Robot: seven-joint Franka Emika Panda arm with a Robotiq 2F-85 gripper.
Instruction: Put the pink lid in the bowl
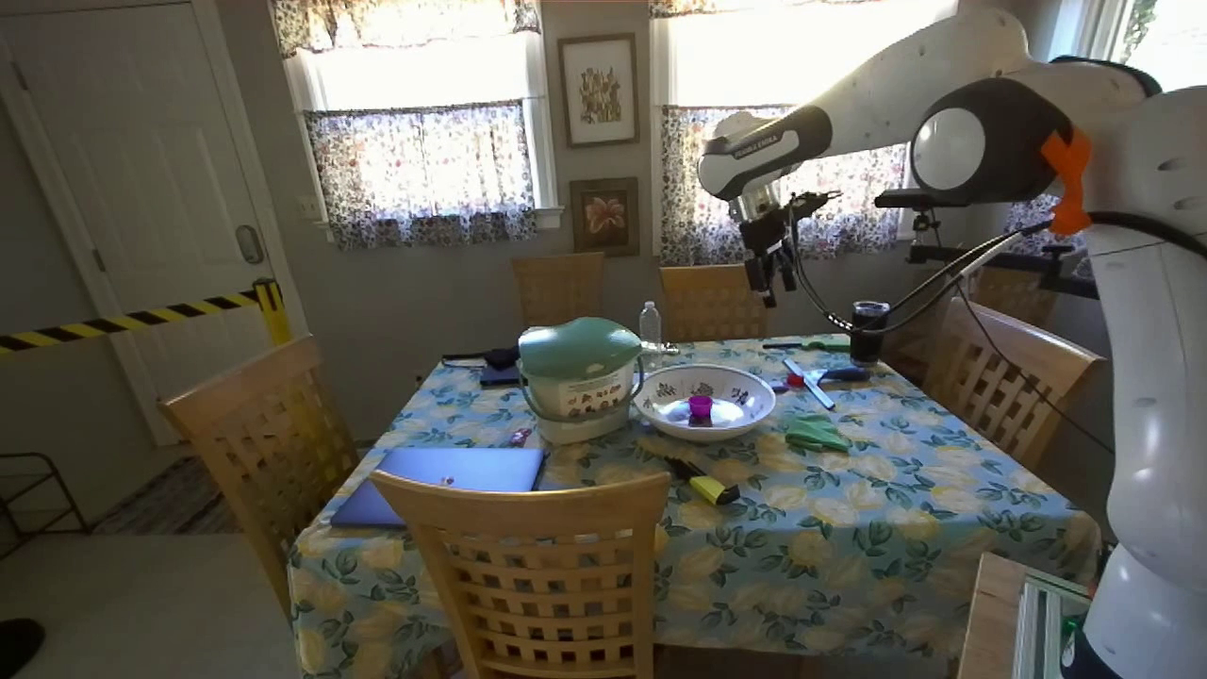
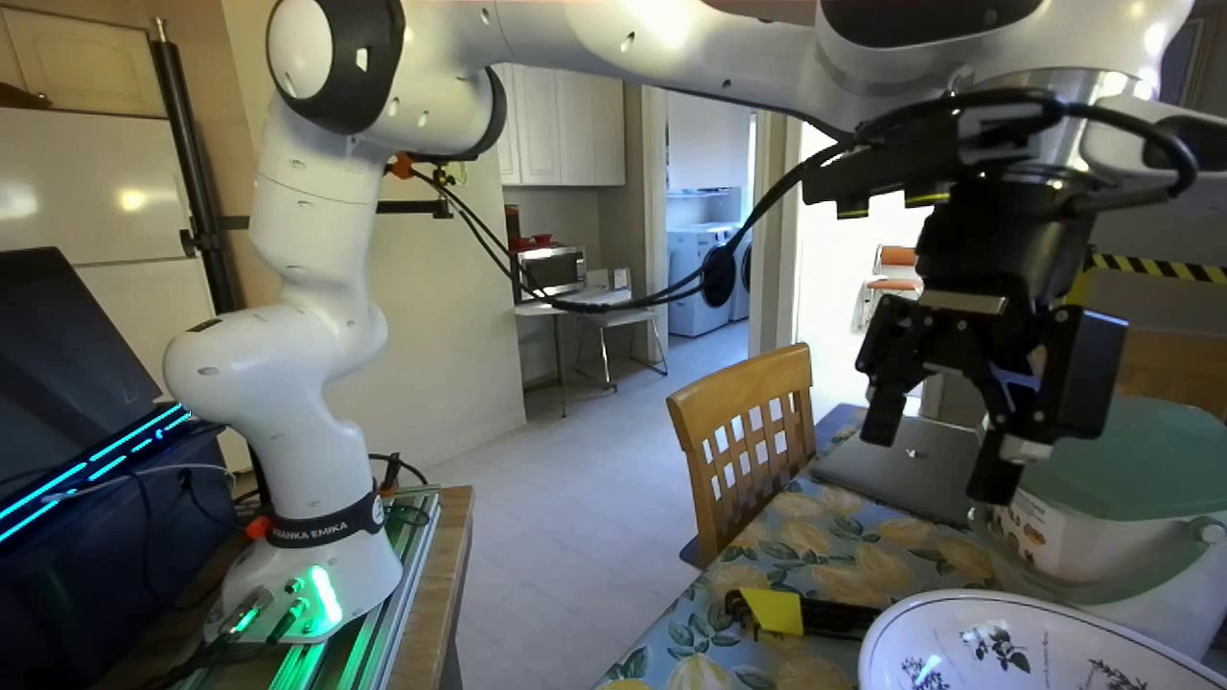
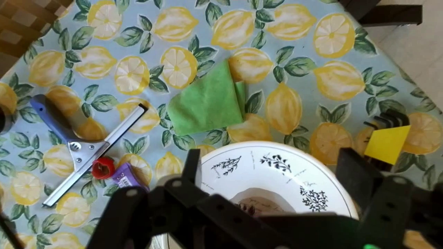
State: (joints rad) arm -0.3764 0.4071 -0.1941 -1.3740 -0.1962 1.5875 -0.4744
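Nearest the camera in an exterior view, 1 lattice-backed wooden chair [image 1: 528, 545] stands at the near edge of the table [image 1: 924, 490], its back cutting across part of that edge. Farther in, about midway between the near and far edges, the pink lid [image 1: 700, 405] shows inside the wide white herb-print bowl [image 1: 745, 407], close to the middle and apart from the rim. The gripper [image 2: 938, 448] hangs well above the table, its 2 fingers spread wide with nothing held. The wrist view shows part of the bowl between those fingers, but the gripper's own body hides much of the bowl and the lid with it.

I judge the placing step done: the lid appears free of the gripper and lying in the bowl. The next move should call for no grasping, only lifting away without nudging the rim or the container beside it.

That neighbour is a green-lidded bucket [image 1: 577, 385], toward the table's left edge; its cover is on, so its contents are out of sight, and I cannot tell whether it touches the bowl. Near the far edge a clear plastic bottle [image 1: 650, 330] stands upright, and near the far right corner a dark tumbler [image 1: 868, 336]; what either holds cannot be made out
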